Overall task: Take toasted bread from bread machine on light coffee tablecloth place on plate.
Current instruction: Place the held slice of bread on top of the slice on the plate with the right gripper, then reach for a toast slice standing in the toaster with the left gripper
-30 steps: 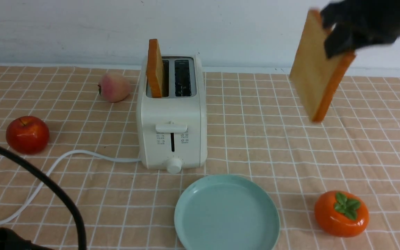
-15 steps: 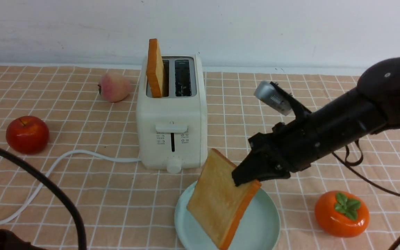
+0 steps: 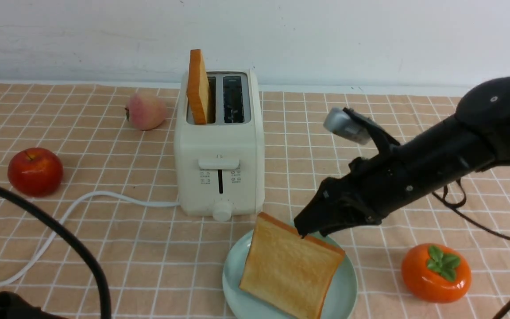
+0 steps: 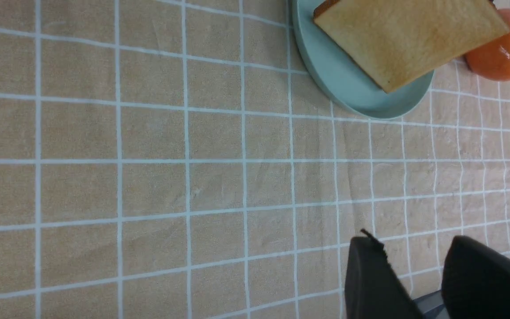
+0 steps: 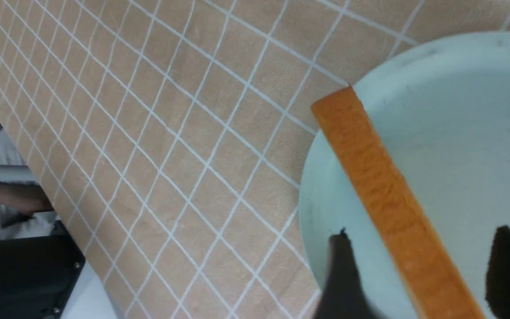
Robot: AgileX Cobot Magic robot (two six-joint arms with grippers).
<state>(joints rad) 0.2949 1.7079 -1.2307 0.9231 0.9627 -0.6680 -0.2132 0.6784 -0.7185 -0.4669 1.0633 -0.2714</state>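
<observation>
The cream-white bread machine (image 3: 219, 150) stands mid-table on the light coffee tablecloth (image 3: 370, 133). One slice of toasted bread (image 3: 198, 86) stands in its left slot. The other slice (image 3: 288, 270) lies tilted on the mint-green plate (image 3: 233, 274) in front of the toaster. My right gripper (image 3: 308, 228) is open at that slice's raised far edge. In the right wrist view (image 5: 421, 232) its fingers straddle the orange crust (image 5: 370, 177) without touching it, over the plate (image 5: 458, 110). My left gripper (image 4: 410, 241) is open and empty over bare cloth, with the plate (image 4: 348, 88) and toast (image 4: 405, 40) farther off.
A red apple (image 3: 35, 172) and a peach (image 3: 145, 110) lie left of the toaster. The white cord (image 3: 104, 197) runs off to the left. An orange persimmon (image 3: 435, 272) sits right of the plate. A black cable (image 3: 60, 235) of the left arm crosses the near left.
My right arm brought the slice down from the upper right to the plate. The gripper opened and the slice settled flatter on the plate. The left arm has not moved.
</observation>
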